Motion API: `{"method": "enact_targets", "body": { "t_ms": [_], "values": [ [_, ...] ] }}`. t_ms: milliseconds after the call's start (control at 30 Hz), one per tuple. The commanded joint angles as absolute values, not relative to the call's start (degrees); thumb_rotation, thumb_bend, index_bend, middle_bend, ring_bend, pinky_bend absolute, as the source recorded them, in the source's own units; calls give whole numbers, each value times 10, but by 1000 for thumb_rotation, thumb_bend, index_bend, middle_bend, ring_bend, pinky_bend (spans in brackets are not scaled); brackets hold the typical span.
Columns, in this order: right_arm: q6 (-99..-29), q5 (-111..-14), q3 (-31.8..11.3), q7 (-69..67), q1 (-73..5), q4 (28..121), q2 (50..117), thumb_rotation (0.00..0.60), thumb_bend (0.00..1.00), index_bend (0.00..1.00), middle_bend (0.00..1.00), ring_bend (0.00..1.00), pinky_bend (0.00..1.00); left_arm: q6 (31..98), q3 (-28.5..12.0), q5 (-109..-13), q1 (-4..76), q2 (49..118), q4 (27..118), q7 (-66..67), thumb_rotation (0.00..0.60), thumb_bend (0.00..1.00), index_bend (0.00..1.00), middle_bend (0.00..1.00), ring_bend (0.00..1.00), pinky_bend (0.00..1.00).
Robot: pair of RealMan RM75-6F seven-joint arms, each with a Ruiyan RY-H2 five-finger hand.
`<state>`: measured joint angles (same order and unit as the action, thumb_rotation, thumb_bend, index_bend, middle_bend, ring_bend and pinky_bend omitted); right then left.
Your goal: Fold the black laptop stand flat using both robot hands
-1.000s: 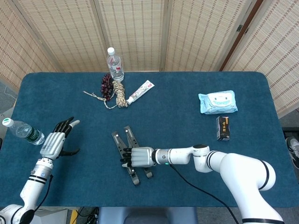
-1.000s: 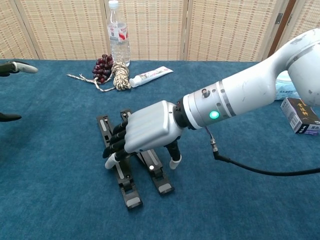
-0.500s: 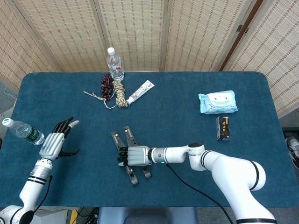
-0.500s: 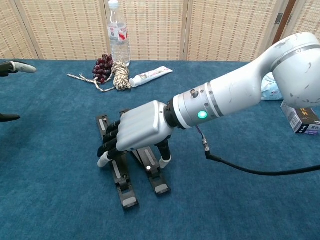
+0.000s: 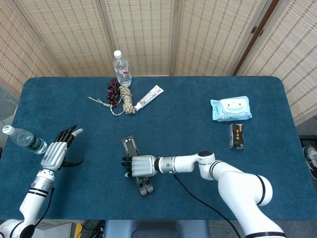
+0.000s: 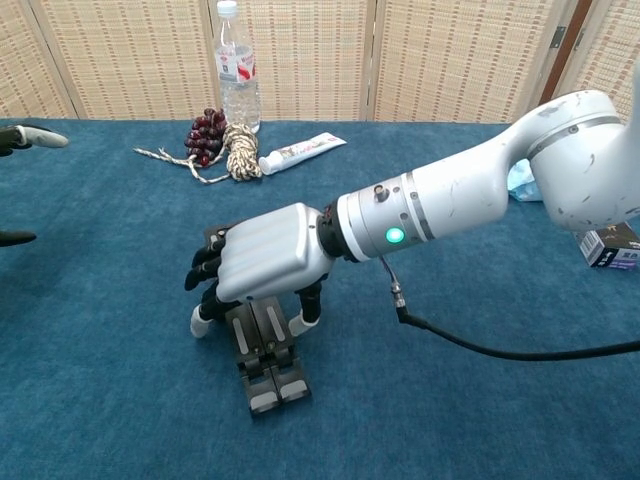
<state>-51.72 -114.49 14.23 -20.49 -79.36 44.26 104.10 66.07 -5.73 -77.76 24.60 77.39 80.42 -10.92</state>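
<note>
toward the table's near edge, your right hand (image 6: 262,265) rested on the black laptop stand (image 6: 266,358), fingers curled around it; its two legs lay together, seemingly folded. your left hand (image 5: 58,150) hovered spread, well apart, near the left edge.

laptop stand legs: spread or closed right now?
Closed. The black laptop stand shows its two legs side by side on the table, with the right hand over them.

R hand (image 6: 262,268) palm-down, fingers curled — L hand (image 5: 55,153) splayed, idle.
</note>
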Motion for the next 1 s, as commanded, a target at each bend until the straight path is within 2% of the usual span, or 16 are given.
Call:
{"method": "enact_targets", "body": {
  "t_ms": [33, 233, 400, 500, 567, 667, 767, 1000],
  "values": [
    [-542, -1148, 146, -216, -784, 419, 1056, 600, 212, 257, 491, 127, 0, 660, -57, -778, 246, 774, 804, -110, 600, 173, 97, 0, 0, 0],
    [-563, -1146, 150, -229, -776, 390, 1070, 600, 223, 287, 573, 211, 17, 660, -58, -781, 246, 776, 803, -110, 600, 173, 97, 0, 0, 0],
    [-564, -1145, 154, -232, -775, 383, 1071, 600, 224, 287, 559, 218, 17, 658, -58, -781, 246, 776, 803, -109, 600, 174, 97, 0, 0, 0],
    [-552, -1140, 154, -227, -776, 389, 1066, 600, 225, 259, 441, 171, 17, 660, -60, -782, 245, 775, 805, -108, 600, 173, 97, 0, 0, 0],
    [-538, -1131, 149, -219, -777, 405, 1057, 600, 225, 123, 268, 56, 19, 661, -61, -781, 245, 774, 807, -108, 600, 173, 97, 0, 0, 0],
    [-522, -1112, 137, -205, -777, 442, 1036, 600, 225, 2, 56, 0, 21, 660, -62, -780, 245, 772, 809, -105, 600, 173, 97, 0, 0, 0],
    [-508, -1091, 123, -181, -774, 489, 1007, 600, 224, 0, 0, 0, 21, 656, -64, -777, 247, 771, 812, -103, 600, 173, 97, 0, 0, 0],
    [-490, -994, 69, -39, -714, 625, 913, 600, 223, 0, 0, 0, 20, 651, -61, -765, 243, 761, 819, -75, 600, 173, 97, 0, 0, 0]
  ]
}}
